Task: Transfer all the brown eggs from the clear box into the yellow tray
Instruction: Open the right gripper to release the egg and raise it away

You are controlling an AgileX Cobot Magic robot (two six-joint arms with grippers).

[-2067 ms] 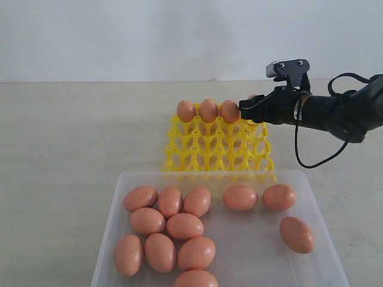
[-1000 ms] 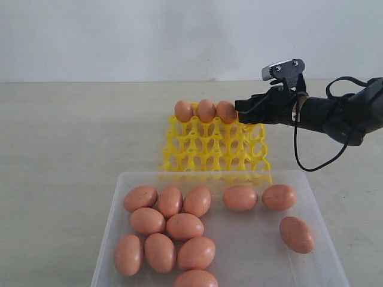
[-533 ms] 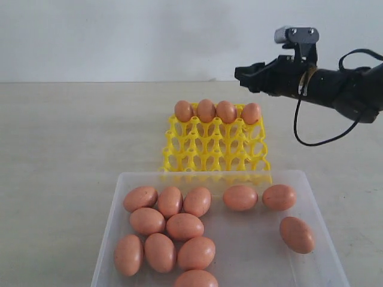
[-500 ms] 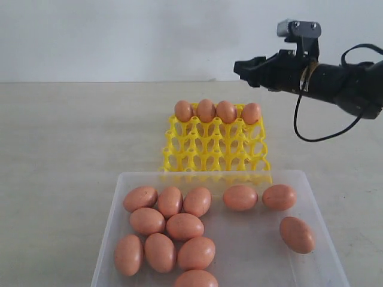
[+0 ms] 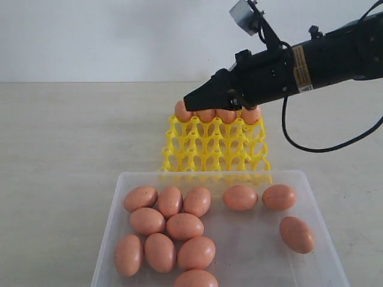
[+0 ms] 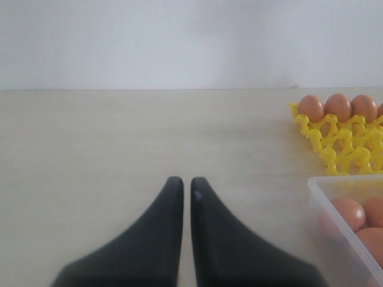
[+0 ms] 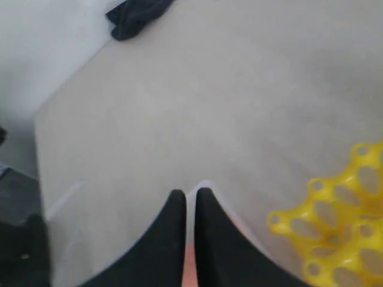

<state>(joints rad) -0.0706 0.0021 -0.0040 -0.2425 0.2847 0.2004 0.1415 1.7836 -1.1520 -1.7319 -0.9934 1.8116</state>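
The clear box (image 5: 254, 245) at 6 o'clock in my exterior view holds twelve brown eggs (image 5: 184, 226) as before, and the yellow tray (image 5: 215, 149) just beyond it at 12 o'clock carries a full far row of four. The change is the right gripper (image 5: 189, 103): a moment ago it hung high off the tray's 1 o'clock corner with jaws apart. Now it reaches across that row to the 11 o'clock corner, closed on nothing, so I judge the fourth placement done and another pick due. The left gripper (image 6: 186, 182) rests closed and empty over the table (image 6: 90, 137).
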